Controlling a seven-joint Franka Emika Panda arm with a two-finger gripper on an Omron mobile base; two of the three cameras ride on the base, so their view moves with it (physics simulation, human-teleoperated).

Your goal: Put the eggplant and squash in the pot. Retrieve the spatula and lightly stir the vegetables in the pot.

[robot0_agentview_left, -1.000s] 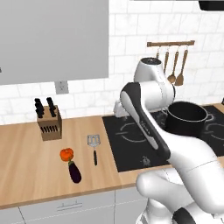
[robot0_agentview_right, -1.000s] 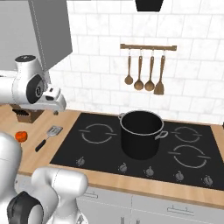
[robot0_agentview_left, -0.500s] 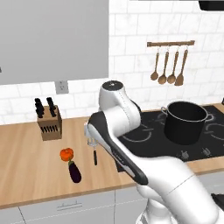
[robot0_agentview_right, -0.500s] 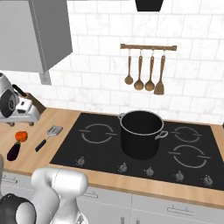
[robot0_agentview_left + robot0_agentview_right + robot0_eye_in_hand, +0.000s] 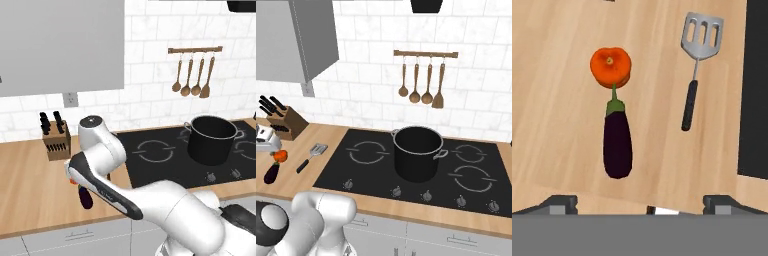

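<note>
Gripper (image 5: 640, 202) fingers spread wide, empty, above wooden counter (image 5: 552, 100). Eggplant (image 5: 617, 142) lies flat below, green cap touching squash (image 5: 610, 66). Spatula (image 5: 696, 65) lies parallel beside, well apart from pot (image 5: 416, 152).

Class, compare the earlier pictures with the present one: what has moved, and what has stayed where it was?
The arm swung from the hob leftward over the wooden counter; nothing has been grasped. The eggplant, squash, spatula and pot lie unmoved.
</note>
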